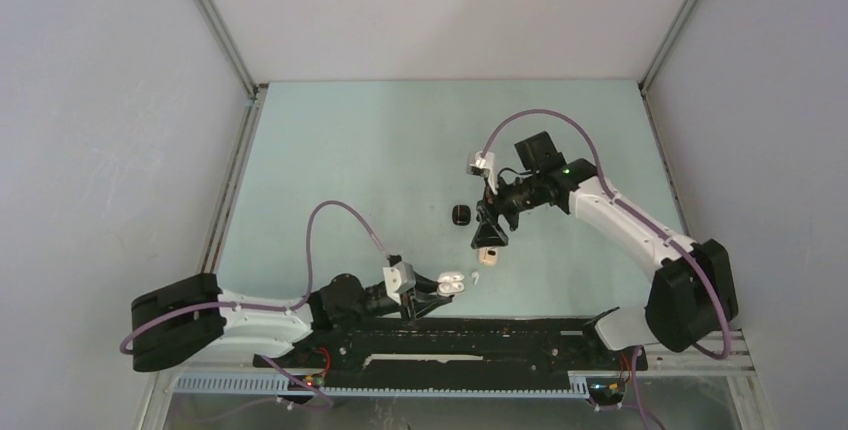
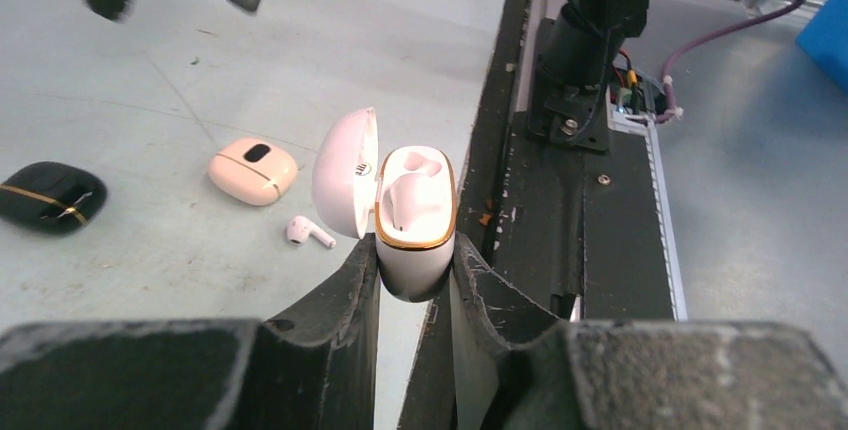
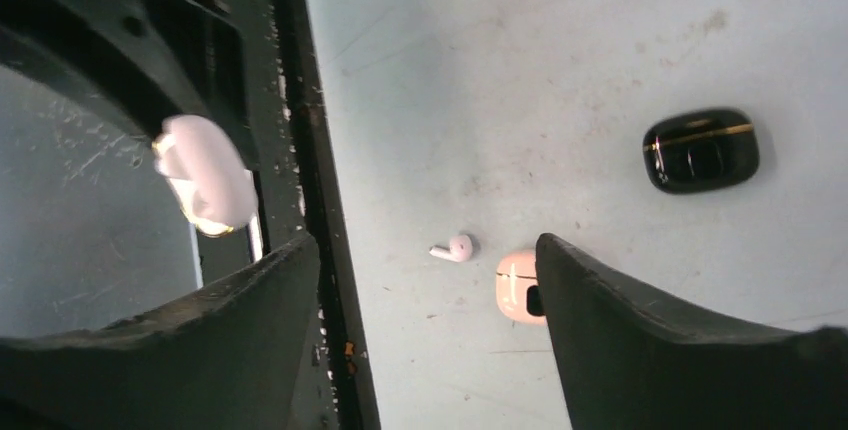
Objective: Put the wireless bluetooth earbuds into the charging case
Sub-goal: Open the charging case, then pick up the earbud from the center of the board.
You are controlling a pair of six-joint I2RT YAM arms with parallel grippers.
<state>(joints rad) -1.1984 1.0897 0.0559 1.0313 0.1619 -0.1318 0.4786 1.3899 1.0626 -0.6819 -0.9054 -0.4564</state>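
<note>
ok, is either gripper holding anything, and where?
Left gripper pinches the open white case by its lower body. Right gripper open, holding nothing.

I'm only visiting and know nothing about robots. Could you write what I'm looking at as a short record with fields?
left gripper: shut on the open white case, lid swung back
right gripper: open, holding nothing, above the table
loose earbud: one, lying on the table near the pink case
pink case: closed, on the table
black case: closed, on the table, apart from the others
earbuds inside the open white case: one visible
</note>
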